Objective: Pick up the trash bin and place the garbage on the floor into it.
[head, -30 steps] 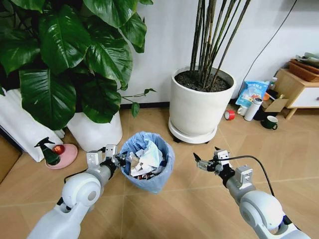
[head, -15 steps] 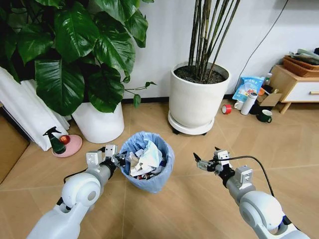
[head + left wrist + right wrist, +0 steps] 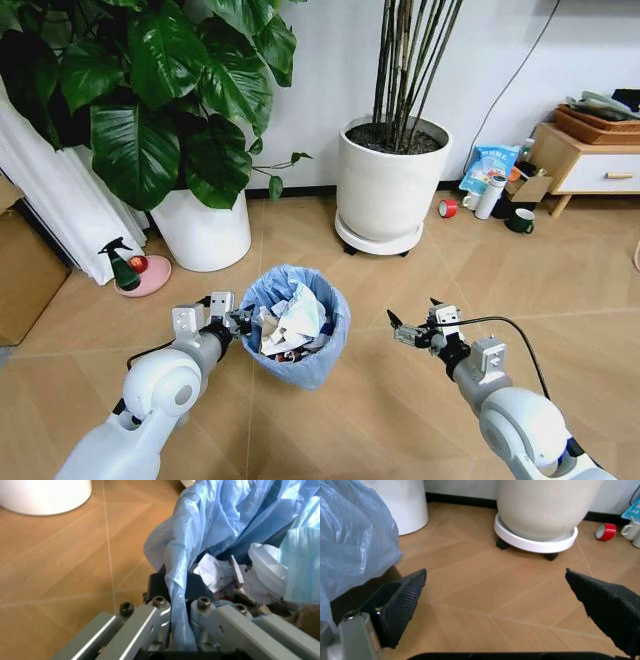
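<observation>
The left gripper (image 3: 243,322) is clenched on the rim of the trash bin (image 3: 296,325) (crumpled paper inside); the right gripper (image 3: 410,328) hangs beside it with fingers spread, holding nothing.

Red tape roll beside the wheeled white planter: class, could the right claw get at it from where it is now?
Probably not: the red tape roll lies far beyond the open right claw.

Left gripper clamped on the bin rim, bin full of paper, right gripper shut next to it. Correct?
Not quite. The right gripper is open, not shut: the right wrist view shows its two pads spread wide apart with bare floor between them. The rest holds: the left gripper is clamped on the bagged rim of the trash bin, which holds crumpled paper.
</observation>
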Tool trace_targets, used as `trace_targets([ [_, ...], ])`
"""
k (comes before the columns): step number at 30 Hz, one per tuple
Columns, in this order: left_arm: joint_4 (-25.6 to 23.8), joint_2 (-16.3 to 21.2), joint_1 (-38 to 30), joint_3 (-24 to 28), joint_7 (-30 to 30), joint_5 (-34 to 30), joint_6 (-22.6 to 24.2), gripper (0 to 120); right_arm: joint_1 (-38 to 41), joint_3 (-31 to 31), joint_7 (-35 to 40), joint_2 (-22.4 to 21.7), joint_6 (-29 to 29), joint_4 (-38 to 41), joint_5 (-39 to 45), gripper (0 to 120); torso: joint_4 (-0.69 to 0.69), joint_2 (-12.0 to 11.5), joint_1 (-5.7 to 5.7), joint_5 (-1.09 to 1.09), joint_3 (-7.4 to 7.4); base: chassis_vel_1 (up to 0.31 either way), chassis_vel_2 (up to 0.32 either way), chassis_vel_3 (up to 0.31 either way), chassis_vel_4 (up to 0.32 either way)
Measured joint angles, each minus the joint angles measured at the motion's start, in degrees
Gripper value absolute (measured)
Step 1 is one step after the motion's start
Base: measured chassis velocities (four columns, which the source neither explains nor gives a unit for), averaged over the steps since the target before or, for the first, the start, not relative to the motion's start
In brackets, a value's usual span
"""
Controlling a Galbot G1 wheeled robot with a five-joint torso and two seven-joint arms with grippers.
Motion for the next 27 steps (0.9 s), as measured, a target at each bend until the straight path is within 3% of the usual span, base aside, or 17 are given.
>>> trace_targets([
  [13, -1.29, 0.02, 1.15, -0.56, -0.73, 0.04, -0.10, 0, -1.23, 0.92, -0.07, 1.00, 0.73, 0.23, -0.69, 100, 0.00, 0.00, -0.01, 0.04, 0.00, 0.236, -0.230, -0.228, 0.234],
  [16, -1.54, 0.15, 1.22, -0.63, -0.96, -0.02, -0.20, 0, -1.34, 1.33, -0.06, 1.04, 0.81, 0.30, -0.70, 100, 0.00, 0.01, -0.01, -0.04, -0.01, 0.215, -0.227, -0.232, 0.222],
  [18, -1.60, 0.11, 1.31, -0.63, -1.09, -0.03, -0.25, 0, -1.51, 1.59, -0.07, 0.99, 0.93, 0.30, -0.73, 100, 0.00, 0.01, 0.00, 0.05, -0.01, 0.212, -0.215, -0.214, 0.215],
  [21, -1.63, -0.15, 1.44, -0.61, -1.16, 0.04, -0.35, 0, -1.70, 1.88, -0.07, 0.99, 1.03, 0.33, -0.78, 100, 0.01, 0.01, -0.01, -0.05, -0.01, 0.219, -0.223, -0.220, 0.216],
  [22, -1.65, -0.27, 1.51, -0.62, -1.17, 0.25, -0.44, 0, -1.73, 1.97, -0.06, 1.10, 1.06, 0.32, -0.79, 100, 0.00, 0.00, 0.00, 0.08, 0.00, 0.235, -0.250, -0.228, 0.224],
  [24, -1.64, -0.36, 1.58, -0.65, -1.18, 0.39, -0.49, 0, -1.74, 2.08, -0.06, 1.21, 1.08, 0.30, -0.79, 100, -0.01, 0.00, -0.01, 0.07, -0.01, 0.235, -0.243, -0.234, 0.217],
  [25, -1.64, -0.42, 1.67, -0.72, -1.18, 0.50, -0.54, 0, -1.72, 2.29, -0.05, 1.33, 1.12, 0.27, -0.80, 100, 0.00, 0.00, 0.00, -0.08, -0.01, 0.199, -0.243, -0.219, 0.221],
  [27, -1.64, -0.42, 1.70, -0.76, -1.17, 0.55, -0.57, 0, -1.70, 2.38, -0.04, 1.38, 1.13, 0.24, -0.80, 100, 0.00, 0.00, 0.00, -0.06, 0.00, 0.220, -0.225, -0.219, 0.221],
])
